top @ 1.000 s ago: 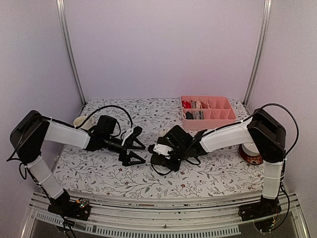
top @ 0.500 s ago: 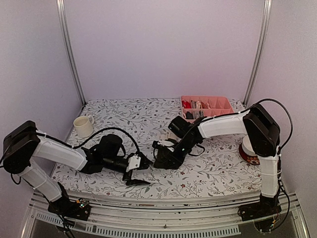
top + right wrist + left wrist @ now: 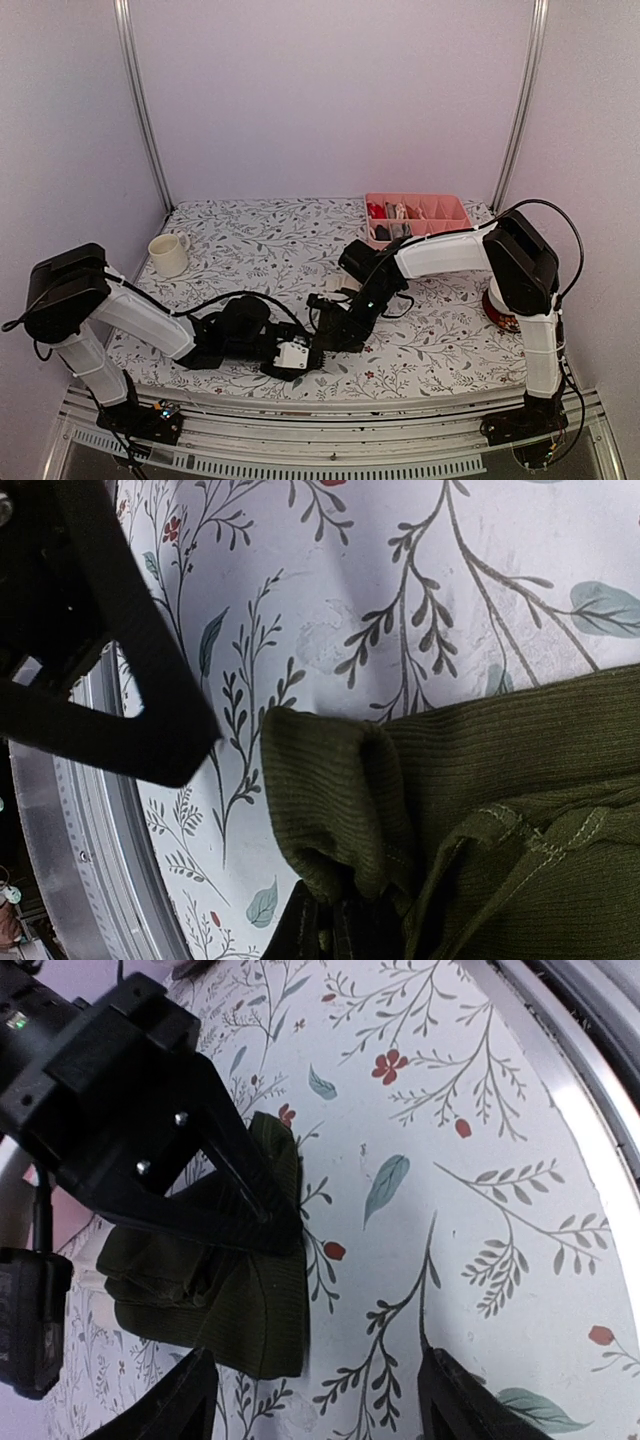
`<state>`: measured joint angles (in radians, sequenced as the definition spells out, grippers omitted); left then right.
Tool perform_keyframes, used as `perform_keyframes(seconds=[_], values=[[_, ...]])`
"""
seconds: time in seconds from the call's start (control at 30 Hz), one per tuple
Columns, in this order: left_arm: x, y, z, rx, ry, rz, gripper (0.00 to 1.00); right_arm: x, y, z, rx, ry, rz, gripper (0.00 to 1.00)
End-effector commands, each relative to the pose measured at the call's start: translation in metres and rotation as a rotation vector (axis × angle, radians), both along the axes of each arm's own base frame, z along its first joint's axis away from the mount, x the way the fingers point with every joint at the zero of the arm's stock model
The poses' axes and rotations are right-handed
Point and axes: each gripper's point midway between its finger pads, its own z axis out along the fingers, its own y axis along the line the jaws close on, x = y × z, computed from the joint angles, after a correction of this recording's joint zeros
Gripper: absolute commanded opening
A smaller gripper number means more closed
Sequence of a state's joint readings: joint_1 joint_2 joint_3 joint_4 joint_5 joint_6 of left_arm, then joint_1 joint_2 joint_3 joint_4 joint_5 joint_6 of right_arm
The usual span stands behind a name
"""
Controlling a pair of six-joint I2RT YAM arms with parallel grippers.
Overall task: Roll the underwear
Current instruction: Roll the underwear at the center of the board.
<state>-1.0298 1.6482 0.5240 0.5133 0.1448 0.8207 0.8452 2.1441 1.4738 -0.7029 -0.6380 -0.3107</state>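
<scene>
A: Near edge first. The left gripper (image 3: 305, 352) has swung down and to the right since a second ago. It now sits just beside the right gripper (image 3: 335, 325). Its jaws stand apart, gripping nothing.

B: Agreed. On its wrist view the two fingers straddle bare floral table cover (image 3: 480, 1160), with the dark olive underwear (image 3: 240, 1295) just ahead.

A: Right gripper?

B: Clamped on a folded edge of that olive garment, which lies bunched on the cover near the table's centre. It has drawn slightly nearer than before.

A: Farther back?

B: Mug (image 3: 168, 254) on the left, toward the back. The left arm half hid it earlier; now it is fully seen. Pink tray (image 3: 455, 207) at far right, unmoved, with small garments in its left compartments.
</scene>
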Motion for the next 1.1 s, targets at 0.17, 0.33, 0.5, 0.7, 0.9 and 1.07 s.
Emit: perform_keyframes(seconds=[0.17,0.33,0.5,0.7,0.9,1.07], values=[[0.022,-0.020,-0.005,0.052,-0.189,0.084,0.69,-0.002,-0.004,-0.008,-0.031,0.014,0.003,0.07],[0.024,-0.022,-0.022,0.112,-0.221,0.090,0.57,-0.002,-0.006,-0.011,-0.039,0.009,0.005,0.08],[0.024,-0.024,-0.033,0.131,-0.209,0.092,0.41,-0.001,-0.008,-0.014,-0.049,0.002,0.003,0.08],[0.022,-0.029,-0.041,0.125,-0.139,0.104,0.23,0.001,-0.009,-0.011,-0.050,-0.022,0.001,0.10],[0.020,-0.029,-0.048,0.127,-0.072,0.110,0.00,0.009,-0.008,0.002,-0.040,-0.081,-0.017,0.22],[0.008,-0.026,-0.051,0.138,0.074,0.075,0.00,0.017,-0.011,0.040,0.028,-0.196,-0.065,0.47]])
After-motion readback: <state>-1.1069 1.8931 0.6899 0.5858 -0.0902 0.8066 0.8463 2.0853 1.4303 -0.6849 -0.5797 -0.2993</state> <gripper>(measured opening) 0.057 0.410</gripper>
